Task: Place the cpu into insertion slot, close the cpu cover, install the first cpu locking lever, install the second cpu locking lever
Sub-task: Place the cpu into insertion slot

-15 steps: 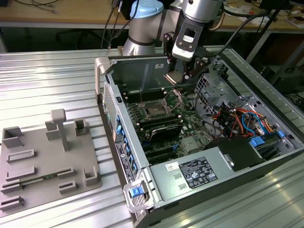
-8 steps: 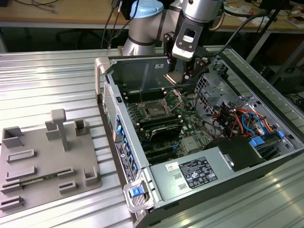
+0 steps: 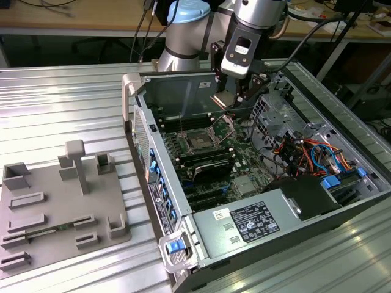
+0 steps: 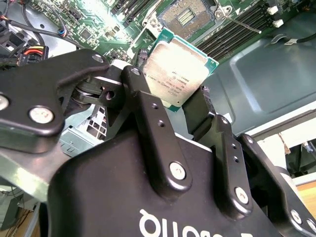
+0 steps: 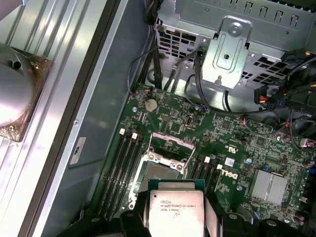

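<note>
My gripper [image 3: 236, 101] hangs inside the open computer case, above and just behind the insertion slot [image 3: 199, 142]. It is shut on the cpu [image 4: 177, 69], a flat square chip with a silvery top and green edge, pinched by its sides between the two black fingers [image 4: 143, 98]. In the first wrist view the cpu [image 5: 175, 207] sits a short way off the insertion slot [image 5: 160, 172], whose dark contact field lies bare. The cpu cover [image 5: 170, 143] stands raised at the slot's far edge, and a thin wire lever [image 5: 190, 154] stands loose beside it.
Black memory slots [image 5: 123, 163] flank the socket on both sides. A finned heatsink [image 5: 269, 186] sits on the board and a metal drive cage [image 5: 232, 44] with cables stands behind. Outside the case lies a grey fixture plate [image 3: 55, 207]; the power supply [image 3: 250, 223] fills the near end.
</note>
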Controlling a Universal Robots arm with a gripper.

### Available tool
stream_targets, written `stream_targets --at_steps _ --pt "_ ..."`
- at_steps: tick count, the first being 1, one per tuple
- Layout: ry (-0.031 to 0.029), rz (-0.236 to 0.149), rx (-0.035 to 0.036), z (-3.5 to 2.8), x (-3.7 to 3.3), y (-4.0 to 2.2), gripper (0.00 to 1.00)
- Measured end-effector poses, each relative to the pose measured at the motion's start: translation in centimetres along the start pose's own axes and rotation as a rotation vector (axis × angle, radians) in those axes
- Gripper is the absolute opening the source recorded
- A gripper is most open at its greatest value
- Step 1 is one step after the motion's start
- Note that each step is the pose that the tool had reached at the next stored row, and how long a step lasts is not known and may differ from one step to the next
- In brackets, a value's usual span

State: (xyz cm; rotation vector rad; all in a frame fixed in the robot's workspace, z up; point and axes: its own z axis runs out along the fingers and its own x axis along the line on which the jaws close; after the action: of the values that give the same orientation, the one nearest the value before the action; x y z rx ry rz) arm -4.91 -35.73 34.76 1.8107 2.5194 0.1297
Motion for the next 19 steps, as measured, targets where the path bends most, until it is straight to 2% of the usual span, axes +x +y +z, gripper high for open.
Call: stream_targets --at_steps 7,19 --pt "-0.0022 0.024 -0.0004 0.01 0.00 -0.01 0.55" --pt "-0.0022 0.024 -0.0005 0.01 0.00 -0.01 0.55"
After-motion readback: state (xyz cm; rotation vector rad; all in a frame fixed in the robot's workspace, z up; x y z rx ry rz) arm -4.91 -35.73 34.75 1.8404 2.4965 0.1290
